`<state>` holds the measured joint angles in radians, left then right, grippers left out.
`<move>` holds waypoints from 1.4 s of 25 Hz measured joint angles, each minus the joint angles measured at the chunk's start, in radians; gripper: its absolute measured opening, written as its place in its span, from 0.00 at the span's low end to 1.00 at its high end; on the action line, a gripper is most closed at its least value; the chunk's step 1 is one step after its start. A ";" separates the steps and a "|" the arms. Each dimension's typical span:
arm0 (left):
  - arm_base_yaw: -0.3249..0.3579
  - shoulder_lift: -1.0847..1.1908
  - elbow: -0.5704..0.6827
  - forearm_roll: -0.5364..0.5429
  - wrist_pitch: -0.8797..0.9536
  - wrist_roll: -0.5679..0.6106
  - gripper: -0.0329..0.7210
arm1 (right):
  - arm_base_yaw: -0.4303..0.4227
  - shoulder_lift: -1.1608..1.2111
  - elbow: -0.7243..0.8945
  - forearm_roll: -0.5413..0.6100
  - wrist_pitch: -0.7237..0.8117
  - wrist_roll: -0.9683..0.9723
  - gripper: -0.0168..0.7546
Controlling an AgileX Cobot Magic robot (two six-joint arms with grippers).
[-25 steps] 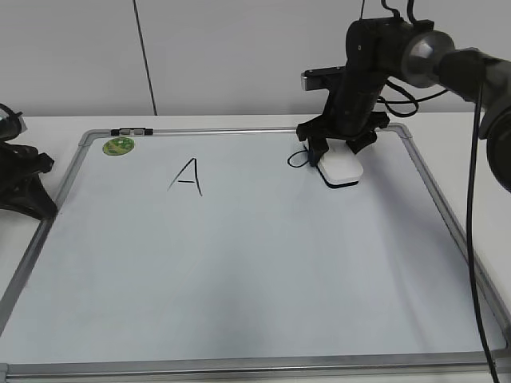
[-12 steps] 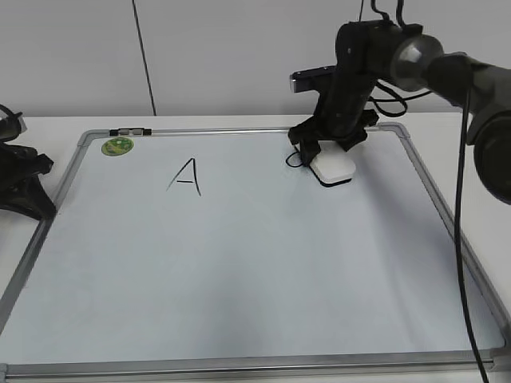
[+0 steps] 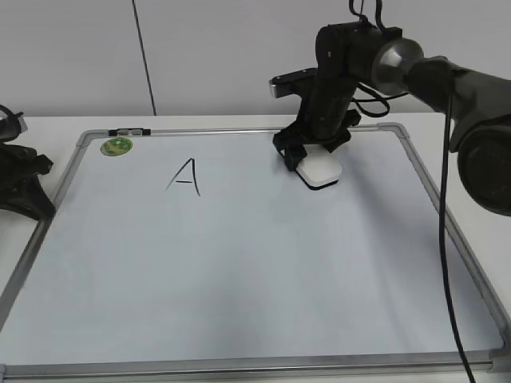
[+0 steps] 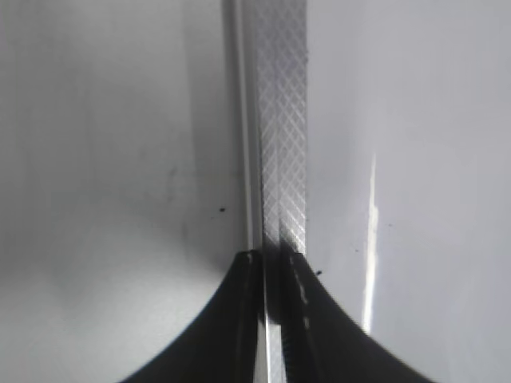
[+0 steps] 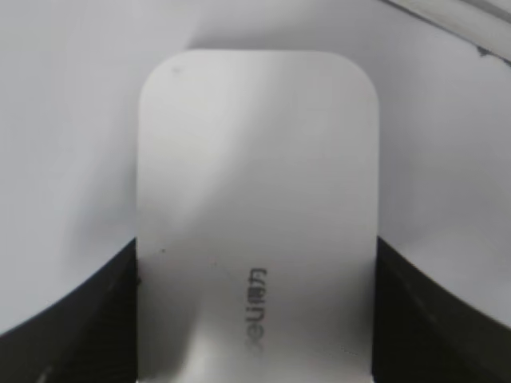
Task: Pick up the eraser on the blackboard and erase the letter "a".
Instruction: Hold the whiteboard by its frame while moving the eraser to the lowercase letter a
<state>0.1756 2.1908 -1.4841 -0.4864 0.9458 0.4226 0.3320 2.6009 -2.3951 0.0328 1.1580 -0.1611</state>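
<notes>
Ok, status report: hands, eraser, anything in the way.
Right hand shut on eraser, pressed on whiteboard. Left hand shut, idle over the frame. Letter "a" visible in uppercase. Uppercase A clear of eraser.

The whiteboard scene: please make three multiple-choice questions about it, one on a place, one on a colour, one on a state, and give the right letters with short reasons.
1. Where is the green sticker on the whiteboard?
A. far left corner
B. near right corner
C. centre

2. What colour is the top of the eraser?
A. red
B. white
C. blue

3. What is the right gripper doing?
A. hanging open and empty
B. holding a marker
C. clamped on the eraser

Answers:
1 A, it sits beside the far frame at the left.
2 B, both the exterior and right wrist views show a white top.
3 C, its fingers press both sides of the eraser.
</notes>
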 joint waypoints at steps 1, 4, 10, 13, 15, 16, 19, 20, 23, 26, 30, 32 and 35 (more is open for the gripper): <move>0.000 0.000 0.000 0.002 0.000 0.000 0.09 | 0.000 0.002 -0.002 0.005 0.000 -0.004 0.71; 0.000 0.000 0.000 0.004 0.000 0.000 0.09 | 0.003 0.004 -0.003 0.009 0.003 -0.011 0.71; 0.000 0.000 0.000 0.008 0.000 0.000 0.09 | 0.040 0.004 -0.003 -0.003 0.005 -0.014 0.71; 0.000 0.000 0.000 0.010 0.002 0.000 0.09 | 0.062 0.004 -0.003 -0.009 0.008 -0.018 0.72; 0.000 0.000 -0.002 0.011 0.002 0.000 0.09 | 0.069 0.006 -0.003 -0.022 0.008 -0.018 0.71; 0.000 0.000 -0.002 0.011 0.002 0.000 0.09 | 0.069 0.006 -0.003 -0.033 0.008 -0.018 0.71; 0.000 0.000 -0.002 0.012 0.002 0.000 0.09 | 0.072 0.006 -0.010 -0.039 0.012 -0.016 0.71; 0.000 0.000 -0.002 0.012 0.002 0.000 0.09 | 0.073 0.010 -0.016 -0.044 0.016 -0.015 0.71; 0.000 0.000 -0.002 0.012 0.002 0.000 0.09 | 0.074 0.017 -0.045 -0.050 0.035 -0.008 0.71; 0.000 0.000 -0.002 0.012 0.004 0.000 0.09 | 0.074 0.028 -0.071 -0.053 0.054 -0.004 0.71; 0.000 0.000 -0.002 0.012 0.004 0.000 0.09 | 0.070 0.030 -0.077 -0.048 0.058 -0.004 0.71; 0.000 0.000 -0.002 0.012 0.004 0.000 0.09 | 0.058 0.030 -0.077 -0.040 0.058 -0.004 0.71; 0.000 0.000 -0.002 0.012 0.004 0.000 0.09 | 0.045 0.030 -0.077 -0.025 0.058 -0.004 0.71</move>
<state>0.1756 2.1908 -1.4859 -0.4746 0.9497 0.4226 0.3768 2.6312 -2.4724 0.0077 1.2165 -0.1653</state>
